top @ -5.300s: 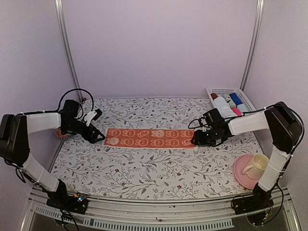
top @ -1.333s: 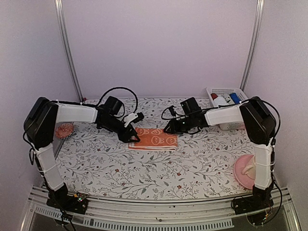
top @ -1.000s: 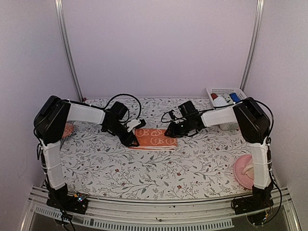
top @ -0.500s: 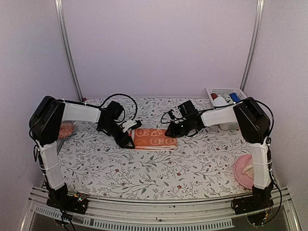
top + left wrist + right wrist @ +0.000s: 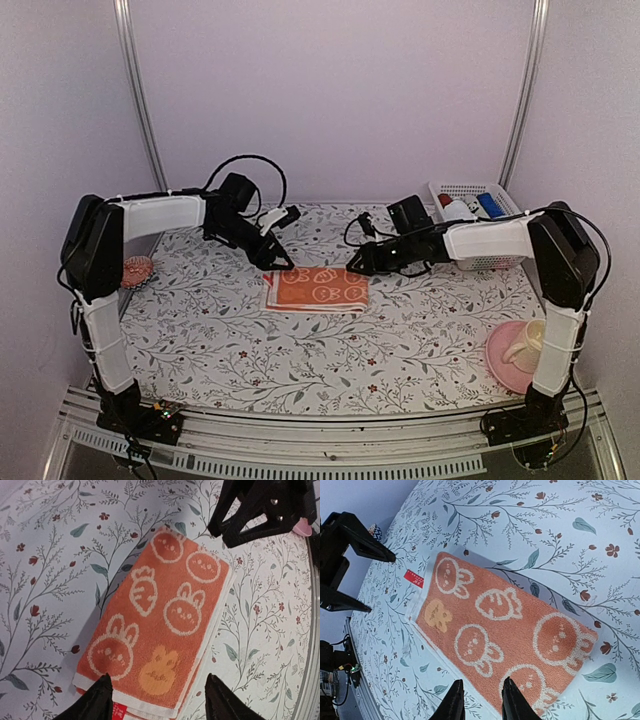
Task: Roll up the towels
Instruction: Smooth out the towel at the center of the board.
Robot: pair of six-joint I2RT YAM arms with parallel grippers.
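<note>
An orange-red towel (image 5: 315, 290) with white bunny and carrot prints lies folded flat at the table's middle. My left gripper (image 5: 284, 240) hovers over its left end. In the left wrist view the towel (image 5: 160, 605) spreads below that gripper (image 5: 157, 680), which is open and empty. My right gripper (image 5: 358, 268) hangs above the right end. In the right wrist view its jaws (image 5: 482, 682) stand a narrow gap apart over the towel (image 5: 505, 625), holding nothing. Each wrist view shows the other gripper: the right gripper (image 5: 265, 510) and the left gripper (image 5: 350, 555).
A white basket (image 5: 497, 188) with rolled towels stands at the back right. A pink plate (image 5: 500, 368) carrying a cream cup (image 5: 535, 340) sits at the front right. A small pink object (image 5: 135, 270) lies by the left wall.
The towel, once stretched out long, now lies folded. In the last second the left gripper closed a little and rose off the towel's left end; the right gripper drew back to the right.
</note>
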